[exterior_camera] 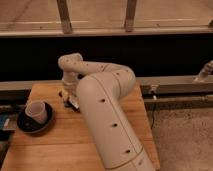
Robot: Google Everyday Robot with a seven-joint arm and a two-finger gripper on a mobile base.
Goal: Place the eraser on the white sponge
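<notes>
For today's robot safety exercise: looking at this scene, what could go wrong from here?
The gripper works low over the table, behind the arm's own bulk, so the eraser and sponge are mostly hidden; a misplaced drop could go unnoticed. The cup on its saucer stands close by; a sideways swing might knock it.

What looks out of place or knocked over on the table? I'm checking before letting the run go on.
Nothing stands out. The cup sits upright in its dark saucer at the table's left side. The gripper is low over the table beside the arm, which hides most of what lies under it, so the eraser and sponge cannot be checked.
</notes>
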